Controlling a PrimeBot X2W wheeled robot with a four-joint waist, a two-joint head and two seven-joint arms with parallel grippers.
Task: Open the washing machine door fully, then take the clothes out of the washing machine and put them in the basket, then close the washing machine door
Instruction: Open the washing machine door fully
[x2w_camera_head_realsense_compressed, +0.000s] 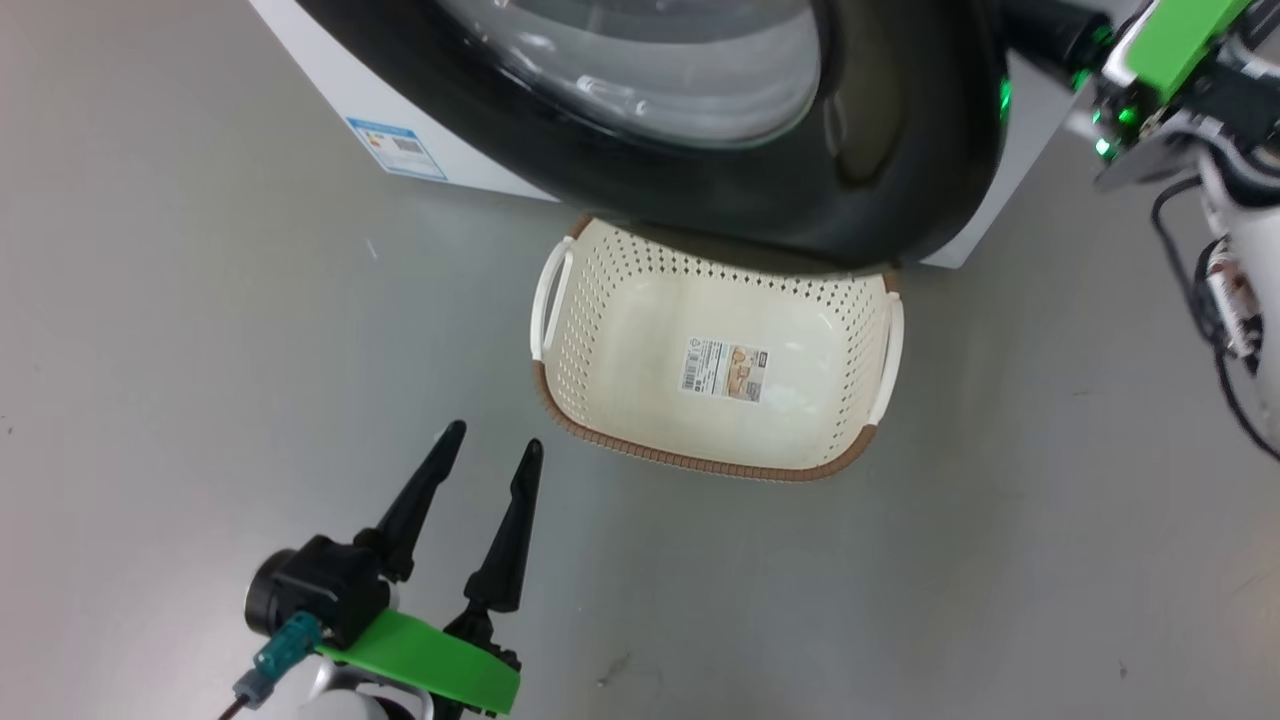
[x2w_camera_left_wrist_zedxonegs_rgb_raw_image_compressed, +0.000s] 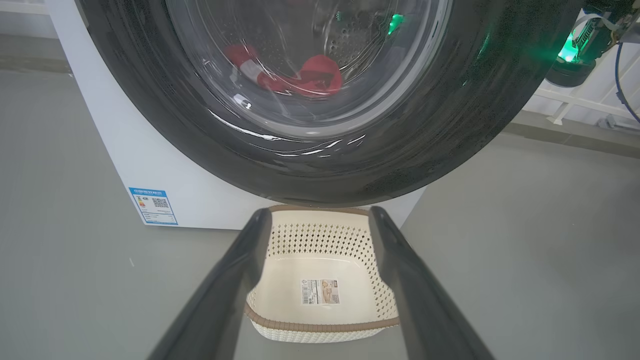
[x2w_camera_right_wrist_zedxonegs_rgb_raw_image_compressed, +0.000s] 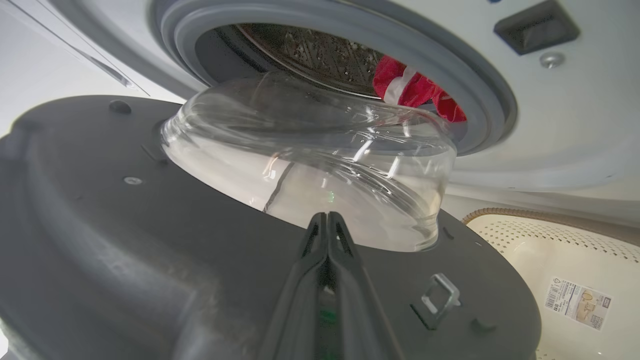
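The washing machine door (x2w_camera_head_realsense_compressed: 900, 150), black-rimmed with a clear glass bowl (x2w_camera_right_wrist_zedxonegs_rgb_raw_image_compressed: 310, 165), stands partly swung out over the far edge of the basket (x2w_camera_head_realsense_compressed: 600, 330). That cream basket sits empty on the floor. The red clothes (x2w_camera_right_wrist_zedxonegs_rgb_raw_image_compressed: 415, 90) with white trim lie in the steel drum (x2w_camera_right_wrist_zedxonegs_rgb_raw_image_compressed: 320, 55) of the washing machine (x2w_camera_left_wrist_zedxonegs_rgb_raw_image_compressed: 150, 165), and show through the glass (x2w_camera_left_wrist_zedxonegs_rgb_raw_image_compressed: 315, 75) too. My left gripper (x2w_camera_head_realsense_compressed: 496, 434) hangs open near the basket's front left, holding nothing; its fingers (x2w_camera_left_wrist_zedxonegs_rgb_raw_image_compressed: 225, 295) frame the basket (x2w_camera_left_wrist_zedxonegs_rgb_raw_image_compressed: 320, 280). My right gripper (x2w_camera_right_wrist_zedxonegs_rgb_raw_image_compressed: 327, 216) is shut and empty, its tips at the door's dark inner face (x2w_camera_right_wrist_zedxonegs_rgb_raw_image_compressed: 125, 240) beside the bowl.
Grey floor (x2w_camera_head_realsense_compressed: 200, 300) spreads to the left of and in front of the basket. My right arm (x2w_camera_head_realsense_compressed: 1170, 60), with its green part and cables, reaches in at the door's right edge. A metal latch loop (x2w_camera_right_wrist_zedxonegs_rgb_raw_image_compressed: 440, 300) sticks up from the door's inner face.
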